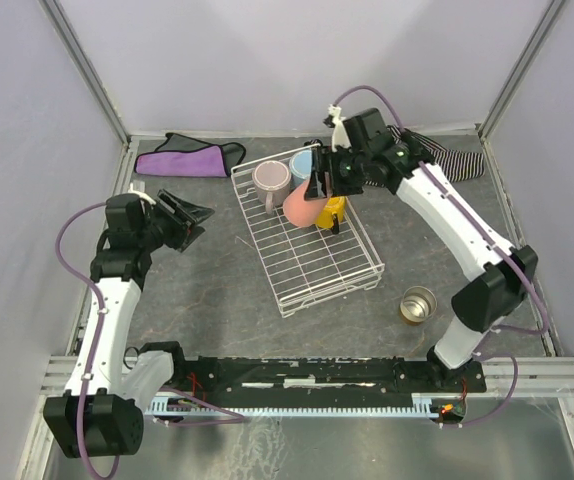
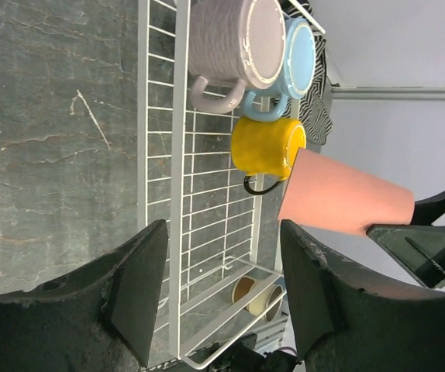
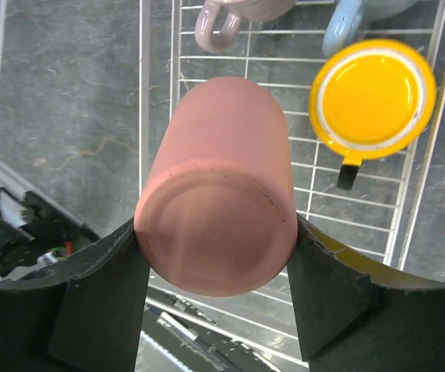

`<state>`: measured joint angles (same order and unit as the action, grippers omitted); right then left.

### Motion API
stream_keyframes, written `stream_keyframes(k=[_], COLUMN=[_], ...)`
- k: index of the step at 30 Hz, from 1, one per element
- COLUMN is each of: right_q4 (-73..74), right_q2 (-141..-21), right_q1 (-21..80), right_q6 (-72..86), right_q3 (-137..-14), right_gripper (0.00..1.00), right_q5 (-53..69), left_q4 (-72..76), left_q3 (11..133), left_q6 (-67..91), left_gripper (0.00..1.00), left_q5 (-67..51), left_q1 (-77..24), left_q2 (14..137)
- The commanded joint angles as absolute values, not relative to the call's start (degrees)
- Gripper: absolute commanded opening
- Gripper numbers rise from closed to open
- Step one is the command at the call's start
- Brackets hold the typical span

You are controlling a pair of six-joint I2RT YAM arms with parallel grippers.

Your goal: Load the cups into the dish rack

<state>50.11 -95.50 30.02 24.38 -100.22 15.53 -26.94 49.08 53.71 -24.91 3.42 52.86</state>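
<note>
Sitting clamped in right pincer point(image 3: 216, 236), salmon tumbler point(image 3: 219, 147)

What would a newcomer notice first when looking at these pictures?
The salmon-pink cylindrical tumbler, clamped in the right arm's jaws above the white wire dish rack, catches the eye first. At the rack's far end sit a pale pink handled mug, a light blue mug and a yellow mug. A small shiny metal cup stands alone on the grey table, right of the rack.
</note>
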Motion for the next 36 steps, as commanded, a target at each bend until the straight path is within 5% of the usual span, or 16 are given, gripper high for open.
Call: stream_keyframes(k=[1, 8, 36], right_q4=[57.9, 66.3, 63.2], right_q2=[-100.7, -108.7, -121.4], right_q1=[33.6, 36.4, 39.0], right_q6=[18.2, 15.9, 12.7], right_q3=[-110.8, -122.5, -128.3], right_gripper=[0.22, 0.21, 0.18], right_q5=[5.4, -0.3, -4.3], left_q4=[-26.4, -28.4, -28.4], left_q3=[48.7, 50.6, 50.8], left_q6=[49.6, 46.8, 46.4], left_gripper=[0.66, 0.68, 0.68], left_q5=[-22.6, -20.1, -20.9], left_q1=[3.6, 3.6, 3.6], left_q2=[52.5, 54.6, 54.7])
